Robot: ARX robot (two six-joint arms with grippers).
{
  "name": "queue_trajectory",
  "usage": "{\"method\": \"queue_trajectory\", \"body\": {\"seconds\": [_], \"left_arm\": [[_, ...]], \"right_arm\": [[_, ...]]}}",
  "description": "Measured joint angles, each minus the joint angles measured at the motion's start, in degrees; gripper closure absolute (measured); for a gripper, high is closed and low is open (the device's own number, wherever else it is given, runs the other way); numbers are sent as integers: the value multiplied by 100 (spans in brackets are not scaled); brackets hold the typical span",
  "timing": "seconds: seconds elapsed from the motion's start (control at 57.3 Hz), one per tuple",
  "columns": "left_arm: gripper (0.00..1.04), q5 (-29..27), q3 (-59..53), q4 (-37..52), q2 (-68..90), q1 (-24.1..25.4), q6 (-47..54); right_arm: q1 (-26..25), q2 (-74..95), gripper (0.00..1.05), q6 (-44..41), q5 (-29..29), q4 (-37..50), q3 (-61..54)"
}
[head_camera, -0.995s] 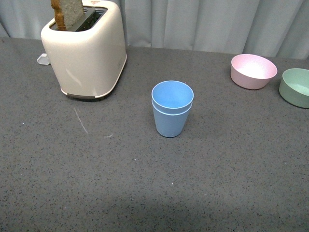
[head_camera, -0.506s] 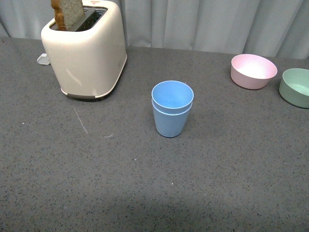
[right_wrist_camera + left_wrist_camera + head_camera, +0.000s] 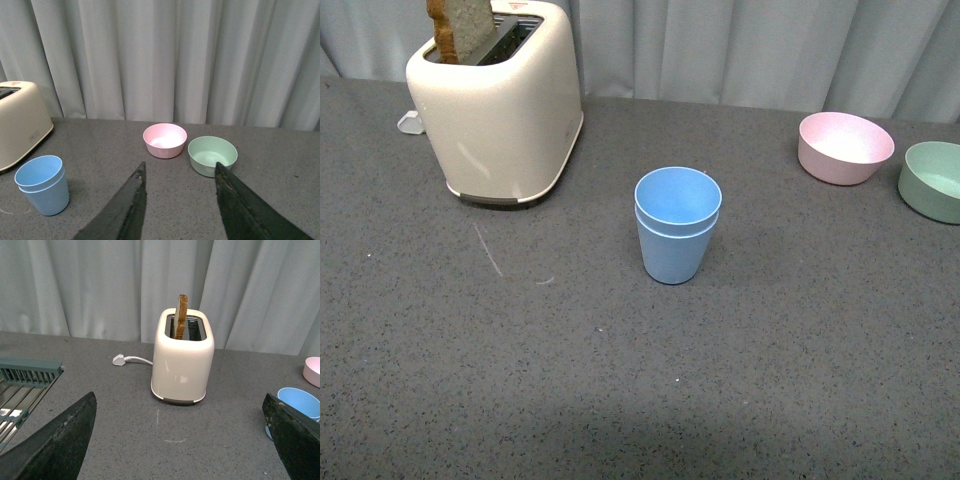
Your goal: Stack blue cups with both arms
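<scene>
The two light-blue tapered plastic cups (image 3: pixel 677 226) stand nested on the grey surface (image 3: pixel 620 380), unmoved since a second ago. The left end effector (image 3: pixel 180 440) is wide and the right end effector (image 3: pixel 177 200) partly open, both empty, so stacking looks finished.

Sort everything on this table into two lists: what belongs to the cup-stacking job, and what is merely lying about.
Belongs to the job:
- blue cups, already nested one inside the other
- left gripper, fingers apart
- right gripper, fingers apart

Lying about:
- toaster with a bread slice
- pink bowl
- green bowl
- rack

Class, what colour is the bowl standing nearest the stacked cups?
Pink bowl, clearest in the right wrist view.
</scene>
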Motion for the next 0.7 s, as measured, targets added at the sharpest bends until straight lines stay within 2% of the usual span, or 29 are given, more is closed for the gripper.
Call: {"method": "queue_trajectory", "body": {"seconds": [0.122,0.244,0.698], "left_arm": [[7,0,0,0,0,0,0],[7,0,0,0,0,0,0],[7,0,0,0,0,0,0]], "right_arm": [[0,0,28,0,0,0,0],[0,-2,8,4,0,0,0],[0,0,10,2,0,0,0]]}}
